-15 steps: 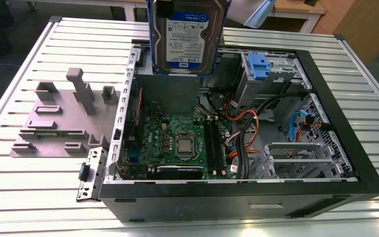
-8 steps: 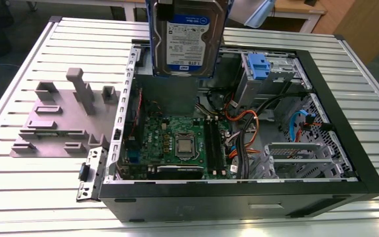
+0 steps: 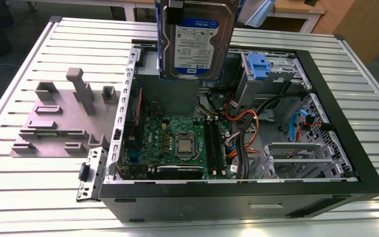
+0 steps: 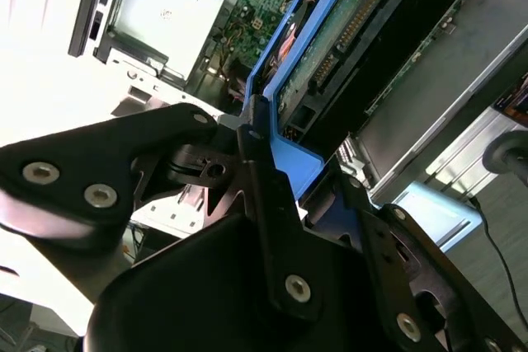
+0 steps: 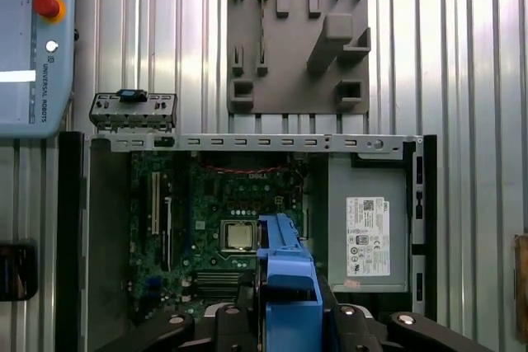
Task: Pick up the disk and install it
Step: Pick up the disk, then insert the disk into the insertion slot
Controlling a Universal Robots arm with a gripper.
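Observation:
The disk, a silver hard drive with a white-and-blue label and blue carrier rails, hangs upright in the air above the back of the open computer case. In the second wrist view my gripper is shut on the disk's blue rail, with black fingers pressing either side; the drive's green circuit board faces the camera. In the first wrist view the blue carrier edge sticks out from my gripper over the motherboard.
The case lies on its side on a slatted metal table. A drive bay with a blue latch and cables sits at the exterior view's right. A grey fixture block is on the exterior view's left. A grey box with a white sticker fills one case corner.

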